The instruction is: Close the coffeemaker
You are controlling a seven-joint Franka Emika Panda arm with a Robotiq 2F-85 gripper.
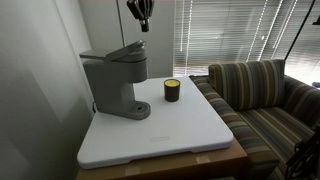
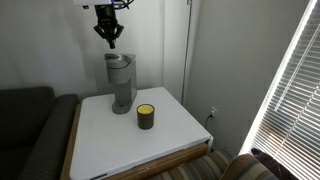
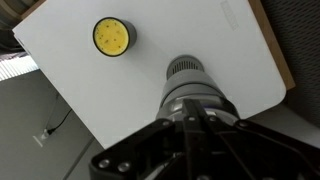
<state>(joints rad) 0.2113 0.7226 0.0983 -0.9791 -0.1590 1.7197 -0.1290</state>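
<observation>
At the rear corner of the surface point(image 1: 190, 130), the coffeemaker point(image 1: 118, 80) stood upright, long axis vertical, with its overhanging head pointing toward the jar point(image 1: 172, 90). Its top lid point(image 1: 125, 48) sat tilted up. Directly above and clear of it, the hand point(image 1: 143, 24) hung empty, its fingers pinched together in both exterior views.

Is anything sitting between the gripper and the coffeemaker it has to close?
Nothing visible. The gripper hangs in open air above the coffeemaker; the yellow-topped jar stands beside it on the table, apart.
</observation>
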